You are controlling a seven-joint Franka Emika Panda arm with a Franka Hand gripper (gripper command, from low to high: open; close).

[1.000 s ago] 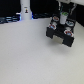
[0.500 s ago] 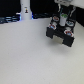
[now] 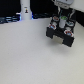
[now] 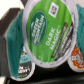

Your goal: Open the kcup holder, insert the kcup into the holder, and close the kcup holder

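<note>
Found the kcup holder (image 3: 61, 34) on the white table (image 3: 25, 55), toward the far side and on the exterior view's right, well apart from the white post (image 3: 25, 8) at the far left. Judged that placement sensible: out in the open, bare table on the near side, room for a straight approach from above.

Spotted the kcup (image 3: 63, 21) as a small green dot right at the top of the holder, directly under the gripper (image 3: 62, 19). In the wrist view, met a printed lid (image 4: 47, 30) face-on and very close, filling most of the picture, with teal finger pads beside it and a black wall (image 4: 9, 32) along one edge. Took the lid-up hold as deliberate: foil toward the camera, body down between the fingers. Took it as not yet seated in the holder but gripped just above it.

Noted the arm (image 3: 62, 5) hanging nearly vertical at the far edge, wrist aimed straight at the table, tool centred over the holder's top, not off to a side. Read that pose as suited to a downward push or a straight lift.

Could make out the fingers in only one view: too blurred from outside, close on both sides of the lid at the wrist. Clamped on the cup. Judged insertion to be the step in hand, with closing not yet done.
</note>
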